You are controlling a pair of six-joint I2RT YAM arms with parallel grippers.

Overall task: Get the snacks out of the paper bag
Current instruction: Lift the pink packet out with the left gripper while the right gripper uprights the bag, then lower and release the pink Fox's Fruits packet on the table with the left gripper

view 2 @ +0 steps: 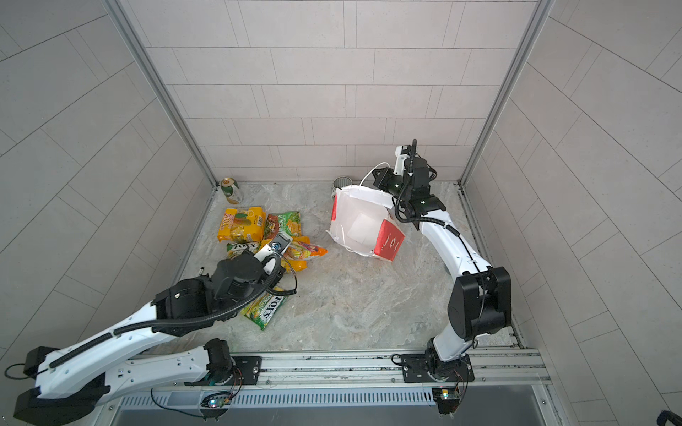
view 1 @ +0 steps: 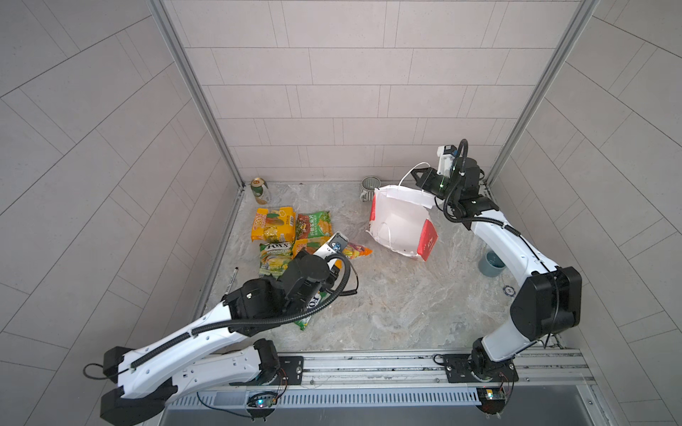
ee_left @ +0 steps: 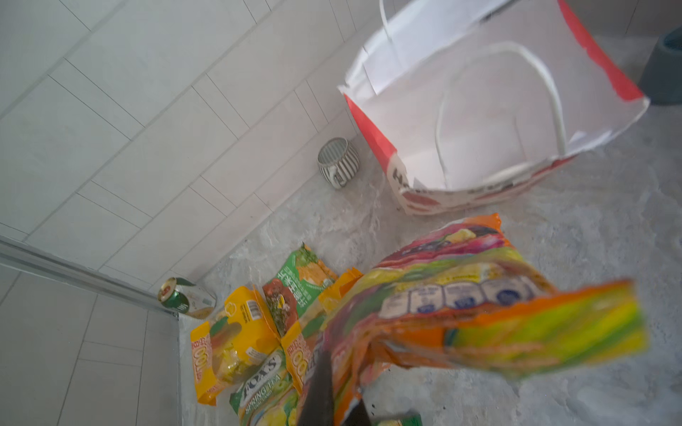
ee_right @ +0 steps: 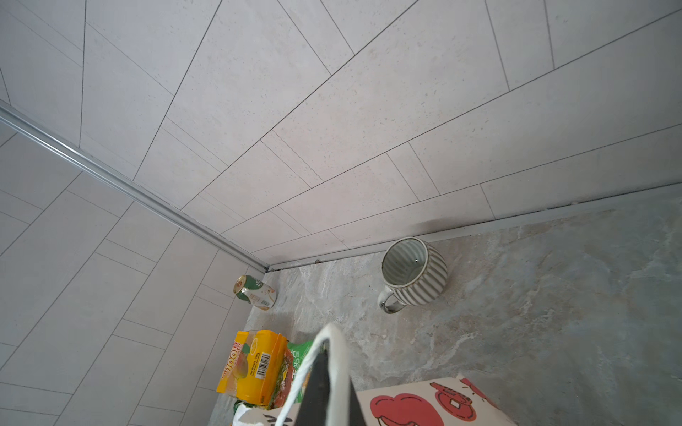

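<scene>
Grip seen in both wrist views: left end effector [ee_left: 337, 400] clamped on orange-pink glossy plastic packet [ee_left: 479, 306], blurred | right end effector [view 1: 416, 175] closed on white, red-sided paper bag [view 1: 400, 225], tilted, mouth open, back-right of surface [view 1: 387, 295] | other glossy packets [view 1: 273, 228] lie left

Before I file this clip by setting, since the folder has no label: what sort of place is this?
Probably a robot test booth, not a real room: tiled wall panels framed by aluminium posts, a marble-look tabletop, and a left arm and right arm bolted to a metal rail.

Glossy plastic snacks [view 1: 273, 228]; seemingly matt paper bag [view 1: 400, 221]
</scene>
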